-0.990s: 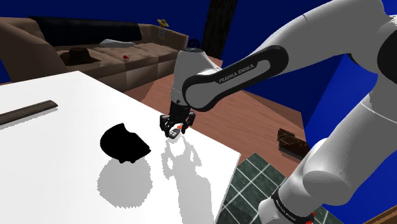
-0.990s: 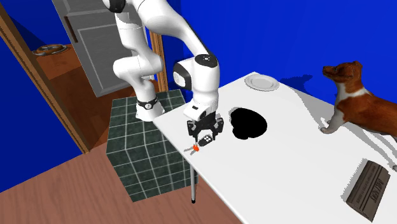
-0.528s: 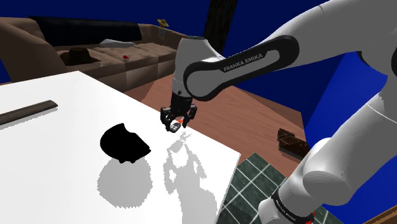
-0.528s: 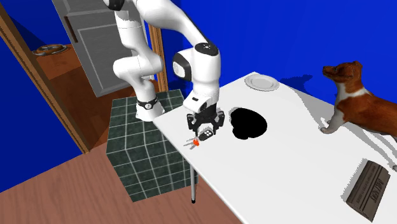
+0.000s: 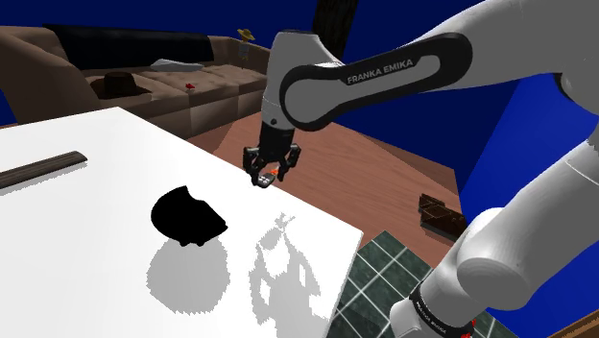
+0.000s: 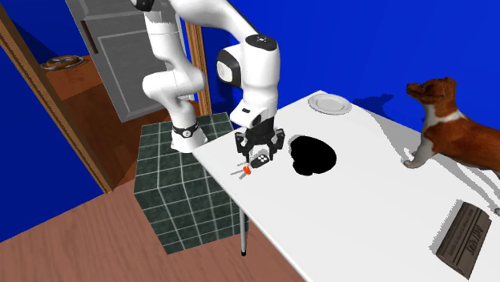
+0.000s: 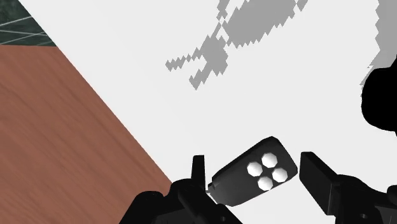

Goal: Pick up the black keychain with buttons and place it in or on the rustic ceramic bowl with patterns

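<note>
Pinches the black keychain (image 7: 238, 184) between the two fingers of the pincer (image 7: 254, 167), with the fob lying lengthwise across the gap and four white buttons facing the wrist camera. Hangs with it above the white table (image 5: 77, 230), close to the table's edge, casting a jagged shadow on the surface underneath. Carries a small orange tag (image 6: 247, 170) with keys, dangling just beside the fingertips. Stands near the bowl (image 5: 187, 216), drawn plain black, which sits on the table lower than the pincer and apart from it. Overlooks wood floor (image 7: 63, 127) past the edge.
</note>
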You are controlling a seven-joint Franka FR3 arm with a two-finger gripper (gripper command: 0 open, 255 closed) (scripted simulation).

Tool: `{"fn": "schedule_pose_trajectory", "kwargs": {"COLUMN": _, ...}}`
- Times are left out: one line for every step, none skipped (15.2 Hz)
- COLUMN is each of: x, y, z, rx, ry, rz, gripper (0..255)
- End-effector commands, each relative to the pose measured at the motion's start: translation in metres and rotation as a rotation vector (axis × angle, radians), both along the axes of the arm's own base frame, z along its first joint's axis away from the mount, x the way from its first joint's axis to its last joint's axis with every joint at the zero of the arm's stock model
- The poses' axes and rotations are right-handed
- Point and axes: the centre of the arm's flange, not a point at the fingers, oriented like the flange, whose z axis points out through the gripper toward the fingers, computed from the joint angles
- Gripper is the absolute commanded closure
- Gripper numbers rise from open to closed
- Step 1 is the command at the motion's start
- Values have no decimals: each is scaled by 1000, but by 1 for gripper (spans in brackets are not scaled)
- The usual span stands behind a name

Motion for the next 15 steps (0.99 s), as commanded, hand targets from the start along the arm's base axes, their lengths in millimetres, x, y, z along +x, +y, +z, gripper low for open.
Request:
{"fn": "schedule_pose_trajectory", "kwargs": {"x": 0, "y": -1, "z": 12, "rx": 0, "ry": 0, "rz": 0, "gripper": 255}}
{"fn": "schedule_pose_trajectory", "kwargs": {"x": 0, "y": -1, "z": 17, "rx": 0, "ry": 0, "rz": 0, "gripper": 255}}
{"fn": "schedule_pose_trajectory", "kwargs": {"x": 0, "y": -1, "z": 22, "rx": 0, "ry": 0, "rz": 0, "gripper": 255}}
{"fn": "schedule_pose_trajectory", "kwargs": {"x": 0, "y": -1, "z": 28, "rx": 0, "ry": 0, "rz": 0, "gripper": 255}}
{"fn": "schedule_pose_trajectory", "kwargs": {"x": 0, "y": -1, "z": 33, "rx": 0, "ry": 0, "rz": 0, "gripper": 255}}
{"fn": "schedule_pose_trajectory", "kwargs": {"x": 0, "y": -1, "z": 38, "rx": 0, "ry": 0, "rz": 0, "gripper": 255}}
{"fn": "schedule_pose_trajectory", "kwargs": {"x": 0, "y": -1, "z": 44, "rx": 0, "ry": 0, "rz": 0, "gripper": 255}}
{"fn": "schedule_pose_trajectory", "kwargs": {"x": 0, "y": -1, "z": 49, "rx": 0, "ry": 0, "rz": 0, "gripper": 255}}
{"fn": "schedule_pose_trajectory", "kwargs": {"x": 0, "y": -1, "z": 54, "rx": 0, "ry": 0, "rz": 0, "gripper": 255}}
{"fn": "schedule_pose_trajectory", "kwargs": {"x": 0, "y": -1, "z": 59, "rx": 0, "ry": 0, "rz": 0, "gripper": 255}}
{"fn": "schedule_pose_trajectory", "kwargs": {"x": 0, "y": -1, "z": 65, "rx": 0, "ry": 0, "rz": 0, "gripper": 255}}
{"fn": "schedule_pose_trajectory", "kwargs": {"x": 0, "y": -1, "z": 70, "rx": 0, "ry": 0, "rz": 0, "gripper": 255}}
{"fn": "schedule_pose_trajectory", "kwargs": {"x": 0, "y": -1, "z": 75, "rx": 0, "ry": 0, "rz": 0, "gripper": 255}}
{"fn": "schedule_pose_trajectory", "kwargs": {"x": 0, "y": -1, "z": 81, "rx": 0, "ry": 0, "rz": 0, "gripper": 255}}
{"fn": "schedule_pose_trajectory", "kwargs": {"x": 0, "y": -1, "z": 86, "rx": 0, "ry": 0, "rz": 0, "gripper": 255}}
